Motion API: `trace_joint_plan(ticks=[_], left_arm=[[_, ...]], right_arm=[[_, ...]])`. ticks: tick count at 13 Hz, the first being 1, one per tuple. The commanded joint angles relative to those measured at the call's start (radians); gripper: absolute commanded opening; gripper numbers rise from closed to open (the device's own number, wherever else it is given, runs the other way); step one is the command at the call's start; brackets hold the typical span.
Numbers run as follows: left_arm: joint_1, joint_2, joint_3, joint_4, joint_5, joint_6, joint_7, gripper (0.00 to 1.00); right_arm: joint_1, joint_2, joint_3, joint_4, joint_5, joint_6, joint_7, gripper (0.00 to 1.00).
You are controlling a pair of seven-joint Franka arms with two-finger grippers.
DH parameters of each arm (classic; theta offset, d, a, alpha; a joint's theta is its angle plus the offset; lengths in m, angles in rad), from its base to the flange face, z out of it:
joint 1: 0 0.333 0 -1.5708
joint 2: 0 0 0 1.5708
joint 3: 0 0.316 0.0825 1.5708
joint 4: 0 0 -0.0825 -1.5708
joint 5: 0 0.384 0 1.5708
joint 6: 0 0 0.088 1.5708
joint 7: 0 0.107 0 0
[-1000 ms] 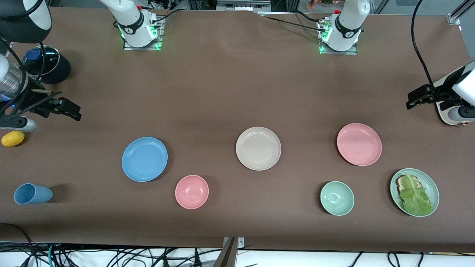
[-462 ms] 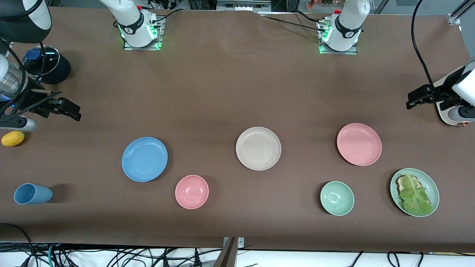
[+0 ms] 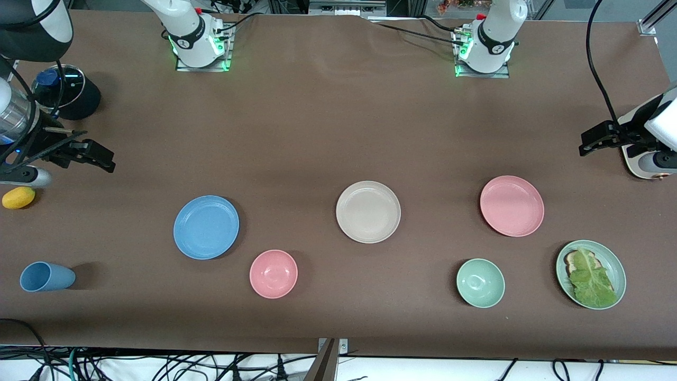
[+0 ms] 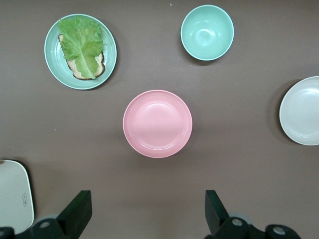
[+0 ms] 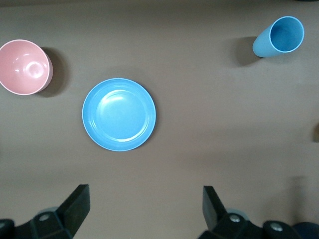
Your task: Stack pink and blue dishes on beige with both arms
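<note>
The beige plate [image 3: 368, 211] lies mid-table and also shows at the edge of the left wrist view [image 4: 301, 110]. The blue plate [image 3: 206, 227] [image 5: 118, 114] lies toward the right arm's end of the table. Toward the left arm's end lies the pink plate [image 3: 512, 206] [image 4: 157, 123]. All three are empty and lie apart. My right gripper [image 3: 103, 157] [image 5: 144, 204] hangs open and empty over the table's right-arm end, off the blue plate. My left gripper [image 3: 584, 144] [image 4: 148, 209] hangs open and empty over the left-arm end, off the pink plate.
A pink bowl [image 3: 273, 273] and a tipped blue cup [image 3: 46, 277] lie nearer the camera than the blue plate. So do a green bowl [image 3: 480, 283] and a green plate with lettuce on bread [image 3: 591, 274], by the pink plate. A yellow object [image 3: 18, 197] and a dark jar [image 3: 66, 90] sit under the right arm.
</note>
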Motion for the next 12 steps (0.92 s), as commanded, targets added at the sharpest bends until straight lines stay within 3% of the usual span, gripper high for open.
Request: trace_joint_plan(ticks=[1, 12], left_arm=[[0.009, -0.001, -0.004, 0.001, -0.022, 0.007, 0.0, 1.0], [0.009, 0.014, -0.004, 0.001, -0.014, -0.01, -0.001, 1.0]], right_arm=[[-0.01, -0.004, 0.003, 0.009, 0.019, -0.014, -0.016, 1.0], [-0.01, -0.004, 0.003, 0.009, 0.019, -0.013, -0.016, 1.0]])
